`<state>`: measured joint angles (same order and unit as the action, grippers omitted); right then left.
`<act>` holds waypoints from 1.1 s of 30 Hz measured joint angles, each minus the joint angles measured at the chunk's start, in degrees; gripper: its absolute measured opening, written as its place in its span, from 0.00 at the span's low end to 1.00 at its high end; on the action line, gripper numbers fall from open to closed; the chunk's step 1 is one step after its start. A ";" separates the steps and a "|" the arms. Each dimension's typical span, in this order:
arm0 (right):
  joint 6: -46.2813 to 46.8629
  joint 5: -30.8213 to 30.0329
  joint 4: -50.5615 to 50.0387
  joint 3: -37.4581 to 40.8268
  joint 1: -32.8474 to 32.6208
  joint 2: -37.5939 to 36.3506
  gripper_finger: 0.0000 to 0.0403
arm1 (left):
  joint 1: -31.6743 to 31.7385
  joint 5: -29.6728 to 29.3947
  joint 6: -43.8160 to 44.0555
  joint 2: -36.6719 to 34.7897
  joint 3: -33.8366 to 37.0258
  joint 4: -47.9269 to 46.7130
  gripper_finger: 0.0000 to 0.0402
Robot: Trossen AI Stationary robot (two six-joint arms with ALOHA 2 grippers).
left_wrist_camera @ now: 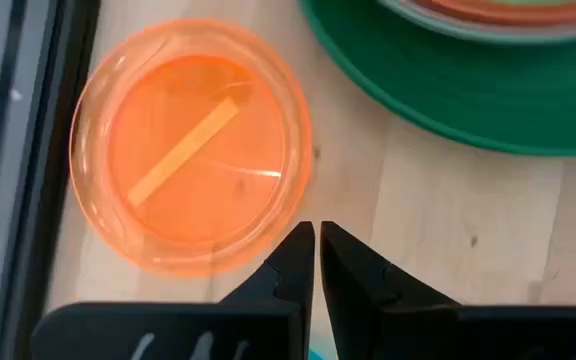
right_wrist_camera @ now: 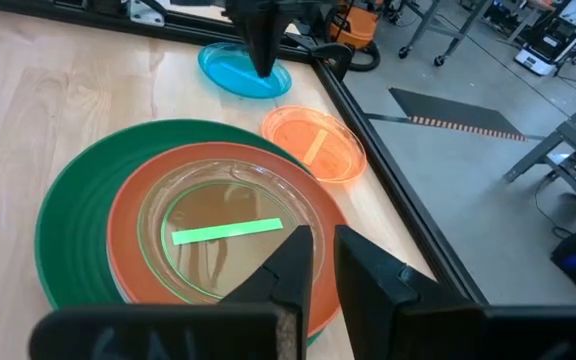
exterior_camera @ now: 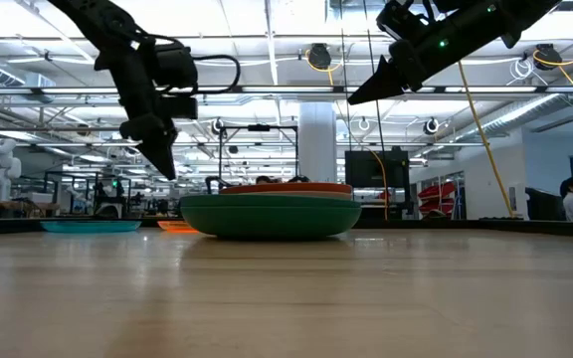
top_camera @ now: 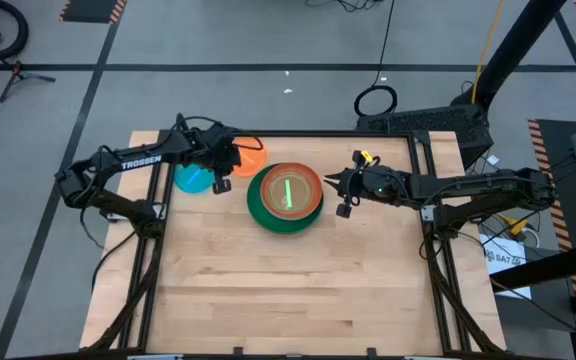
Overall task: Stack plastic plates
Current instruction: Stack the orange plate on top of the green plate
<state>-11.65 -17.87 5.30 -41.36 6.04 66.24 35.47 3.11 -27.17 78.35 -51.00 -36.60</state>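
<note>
stack: large dark green plate (top_camera: pixel 268 215) flat on the tabletop (top_camera: pixel 288 290), orange-red plate (right_wrist_camera: pixel 133 235) on it, a clear plate with lime green centre (right_wrist_camera: pixel 218 240) on top; all rims up
stack position: between the two tools, just ahead of the right tool's tips, beside the left tool
lime strip: bright green strip (right_wrist_camera: pixel 226 232) in the top plate; in the high view its long axis runs from the far edge toward the near edge
orange plate: small translucent orange plate (left_wrist_camera: pixel 190 148) flat on the tabletop, just ahead of the left tool's tips, near the green stack, not touching it
orange strip: pale strip (left_wrist_camera: pixel 183 150) inside it, lying diagonal in the left wrist view
blue plate: translucent blue plate (top_camera: pixel 194 179) flat, right beside the left tool on the side away from the stack
left tool: left tool (left_wrist_camera: pixel 317 235) above the tabletop, fingers together with only a slit between, holding nothing
right tool: right tool (right_wrist_camera: pixel 323 240) raised over the stack's edge, fingers nearly together, narrow gap, nothing held
writing: "TROSSEN" in white on the left arm (top_camera: pixel 140 159); other labels too small to read
</note>
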 joint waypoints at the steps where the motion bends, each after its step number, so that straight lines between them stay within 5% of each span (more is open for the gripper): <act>1: -0.20 -0.01 0.00 0.00 0.00 0.00 0.09 | -0.39 -0.54 -1.05 0.00 0.00 0.00 0.07; 9: -0.44 0.00 0.00 0.00 0.00 0.00 0.09 | -1.56 -1.47 0.21 0.39 0.00 -3.98 0.11; 20: -1.20 0.00 0.02 0.01 0.04 0.00 0.09 | -1.58 -6.14 -3.79 5.69 -0.02 2.82 0.49; 33: -1.17 0.00 0.00 0.02 0.02 0.00 0.09 | -1.36 -9.59 -8.71 14.81 -0.02 7.10 0.51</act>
<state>-12.82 -17.87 5.30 -41.34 6.07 66.24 34.11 -6.48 -35.88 93.15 -51.03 -29.50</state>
